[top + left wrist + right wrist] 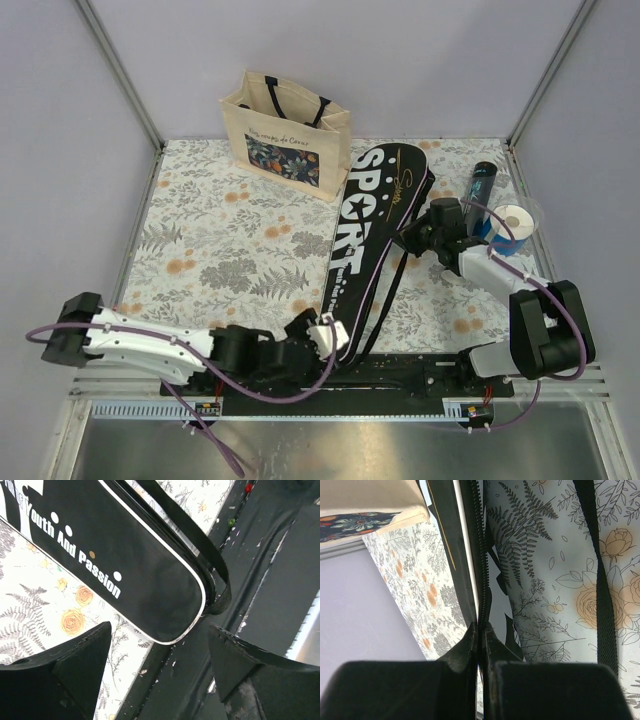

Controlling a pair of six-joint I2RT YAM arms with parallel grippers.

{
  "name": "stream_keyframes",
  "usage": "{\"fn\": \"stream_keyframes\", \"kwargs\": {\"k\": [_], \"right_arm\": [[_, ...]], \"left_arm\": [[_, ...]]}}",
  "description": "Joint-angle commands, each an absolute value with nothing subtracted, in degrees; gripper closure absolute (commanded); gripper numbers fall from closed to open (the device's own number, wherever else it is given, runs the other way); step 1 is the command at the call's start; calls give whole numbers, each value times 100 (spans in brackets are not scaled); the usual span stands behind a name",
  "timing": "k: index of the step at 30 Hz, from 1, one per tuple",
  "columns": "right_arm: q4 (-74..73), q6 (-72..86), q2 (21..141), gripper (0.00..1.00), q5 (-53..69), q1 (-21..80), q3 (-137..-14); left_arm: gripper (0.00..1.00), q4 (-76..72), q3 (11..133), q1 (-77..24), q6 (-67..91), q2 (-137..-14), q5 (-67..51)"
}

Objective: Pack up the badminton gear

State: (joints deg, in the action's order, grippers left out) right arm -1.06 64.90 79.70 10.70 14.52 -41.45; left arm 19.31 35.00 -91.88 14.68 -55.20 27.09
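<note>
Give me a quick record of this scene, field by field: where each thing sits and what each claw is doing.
cover: right edge held up off the table, diagonal, narrow end toward the near edge
left claw: open, at the cover's narrow end, no contact visible
right claw: shut on the zipper at the cover's right edge
tote: upright at the far edge, left of the cover's wide end
tube: far right, beside the roll

light: bright, even | shadows: faint — soft | right claw (479, 630): dark, blurred
</note>
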Motion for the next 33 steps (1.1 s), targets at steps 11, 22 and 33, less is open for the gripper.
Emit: {"fn": "stream_keyframes", "kwargs": {"k": [11, 22, 33], "right_arm": [[176, 7040, 7611, 100, 1626, 1266, -4412], [316, 7084, 7497, 100, 1793, 1222, -4219], [63, 5434, 7138, 55, 1908, 1204, -4148]], "left_arm": [[15, 809, 4122, -10582, 1406, -8313, 5053], [25, 545, 4140, -10617, 1626, -8816, 5836], [100, 791, 3552, -10503, 2293, -7034, 5564]]}}
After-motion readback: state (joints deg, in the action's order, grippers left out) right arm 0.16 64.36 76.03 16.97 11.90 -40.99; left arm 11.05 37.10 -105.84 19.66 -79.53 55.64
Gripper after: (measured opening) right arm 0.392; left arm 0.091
